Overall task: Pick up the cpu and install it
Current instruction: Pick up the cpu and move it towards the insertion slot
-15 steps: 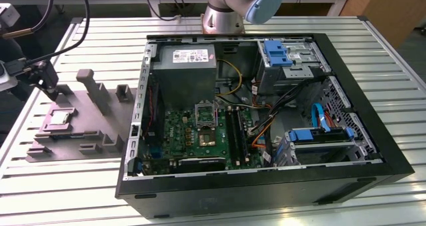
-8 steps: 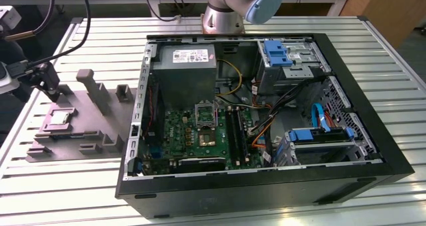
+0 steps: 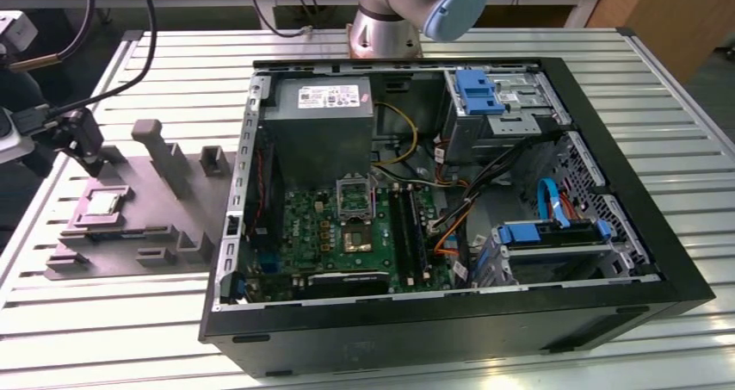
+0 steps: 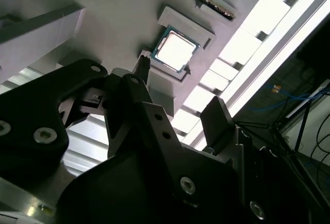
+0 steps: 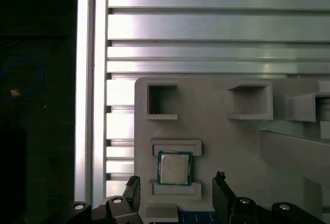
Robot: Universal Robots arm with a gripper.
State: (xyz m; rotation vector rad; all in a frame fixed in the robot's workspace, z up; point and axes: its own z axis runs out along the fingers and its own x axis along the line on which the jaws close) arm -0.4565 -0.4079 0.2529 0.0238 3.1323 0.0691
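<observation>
Slatted aluminium table [image 5: 206, 28], grey tray [image 5: 221, 141] with cpu [image 5: 174, 168], end effector [image 5: 178, 178] open, empty, above.

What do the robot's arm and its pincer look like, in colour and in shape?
In the exterior view the arm is a silver-grey tube with a pale blue round cap on its joint. The pincer is matte black, with two blocky, angular fingers and bright silver screw heads set in its body.

No text can be read anywhere but "DELL" on the green motherboard. The white rectangular paper label [image 3: 334, 96] on the grey metal power-supply box [image 3: 322, 145] carries print too small to make out.
</observation>
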